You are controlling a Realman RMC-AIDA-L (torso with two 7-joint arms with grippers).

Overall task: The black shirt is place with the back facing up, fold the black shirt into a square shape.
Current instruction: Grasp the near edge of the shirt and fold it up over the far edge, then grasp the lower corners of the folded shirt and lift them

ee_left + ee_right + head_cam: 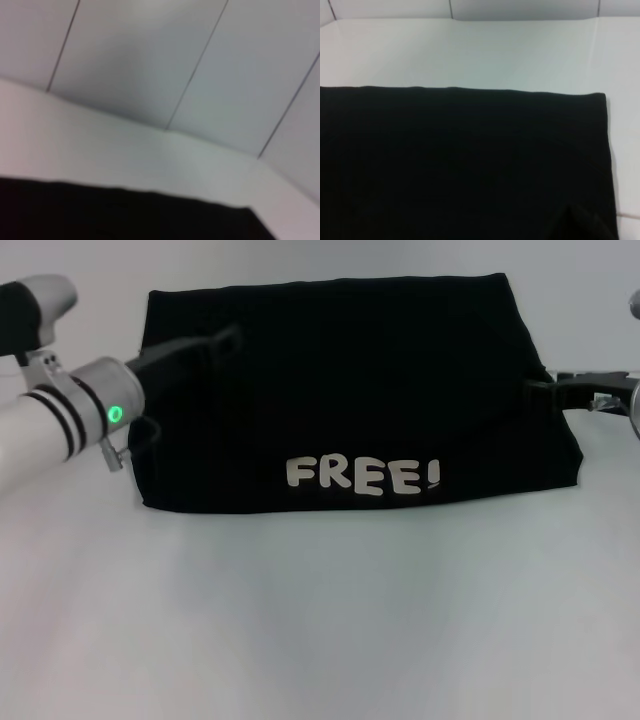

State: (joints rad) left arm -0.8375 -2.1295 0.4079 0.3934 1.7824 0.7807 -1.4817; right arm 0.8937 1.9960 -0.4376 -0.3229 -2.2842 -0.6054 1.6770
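Black shirt folded, centre frame on white table, "FREE!" lettering up. Left gripper over its upper-left part, right gripper at its right edge; grip on either cannot be told.
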